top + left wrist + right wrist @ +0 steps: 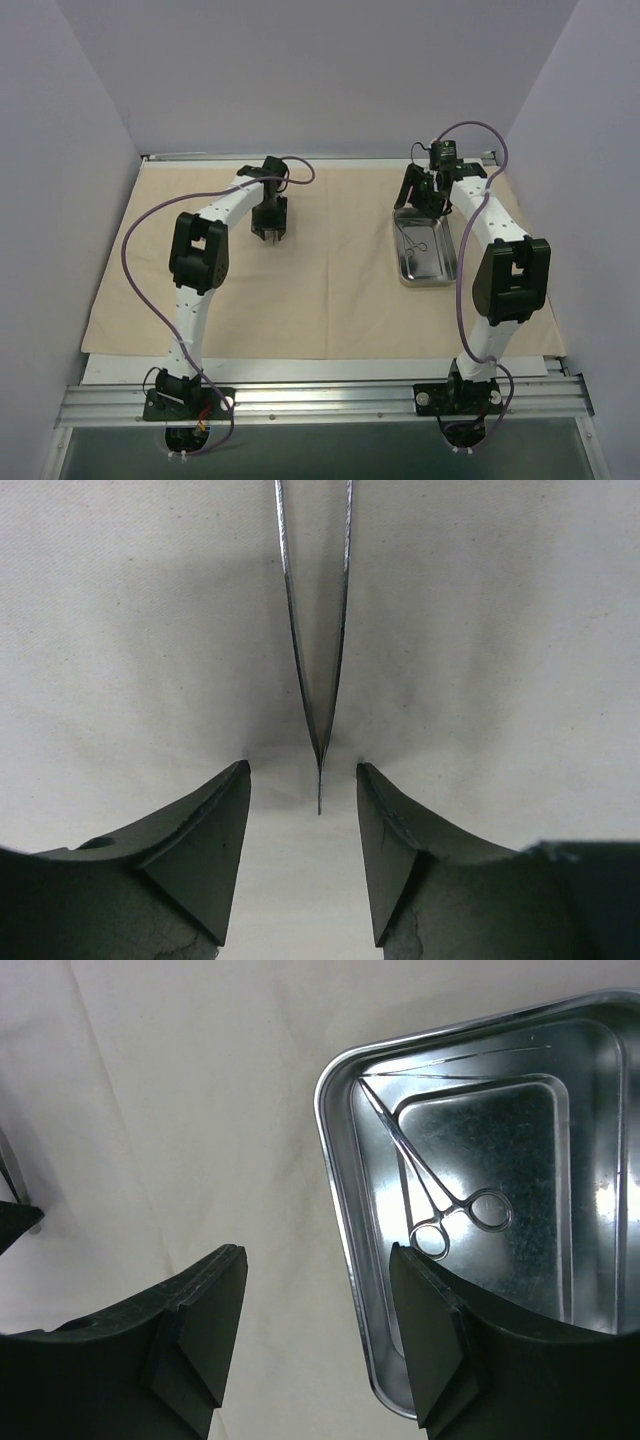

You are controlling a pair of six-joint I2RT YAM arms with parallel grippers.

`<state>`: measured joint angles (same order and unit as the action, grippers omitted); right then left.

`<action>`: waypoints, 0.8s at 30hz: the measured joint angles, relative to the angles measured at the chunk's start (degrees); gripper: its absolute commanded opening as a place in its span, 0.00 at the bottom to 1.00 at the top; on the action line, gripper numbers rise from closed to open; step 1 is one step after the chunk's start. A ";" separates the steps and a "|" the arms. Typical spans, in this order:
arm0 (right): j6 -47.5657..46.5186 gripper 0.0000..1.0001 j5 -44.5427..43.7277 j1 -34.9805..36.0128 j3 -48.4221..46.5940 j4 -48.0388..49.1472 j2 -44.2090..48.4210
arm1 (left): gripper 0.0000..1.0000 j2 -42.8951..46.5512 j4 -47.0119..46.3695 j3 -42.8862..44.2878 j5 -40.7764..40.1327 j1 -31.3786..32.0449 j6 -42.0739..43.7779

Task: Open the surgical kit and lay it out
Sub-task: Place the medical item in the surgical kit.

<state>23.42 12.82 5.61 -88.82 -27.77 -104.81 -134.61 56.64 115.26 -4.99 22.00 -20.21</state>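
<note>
Left gripper [302, 770] stands open astride the tip of a thin instrument [320, 765] on the cloth [150, 630]; right gripper [318, 1252] stands open over the tray [335, 1160] holding ringed forceps [430, 1180].

Beige cloth wrap [330, 300], shiny silver steel tray [430, 281]

Top cam: mounted high behind my arm bases [185, 392], tilted down and forward, far enough to take in the whole surface [300, 370]. Left wrist cam: pointing down past the left hand [302, 768], very close on the cloth wrap [130, 630], thin instrument [318, 630] running to 12 o'clock. Right wrist cam: same downward aim past the right hand [318, 1252], slightly farther off, tray [338, 1160] at 2 o'clock. Top and right wrist share that tray; all three share the cloth wrap.
</note>
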 measured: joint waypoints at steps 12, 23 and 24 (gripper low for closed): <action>-6.97 0.45 -9.16 -0.50 3.89 2.91 -2.84 | 0.60 17.29 3.32 -2.43 3.98 -1.46 -1.01; -12.09 0.35 -14.36 -0.70 5.14 7.74 -10.21 | 0.59 23.74 2.45 -10.60 8.76 -2.40 -0.33; -12.31 0.34 -14.34 -0.70 5.27 8.39 -10.27 | 0.59 23.69 2.49 -10.82 8.98 -2.60 -0.33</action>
<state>11.11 -1.52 4.91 -83.55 -19.38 -115.09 -110.91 59.13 104.44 3.99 19.40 -20.53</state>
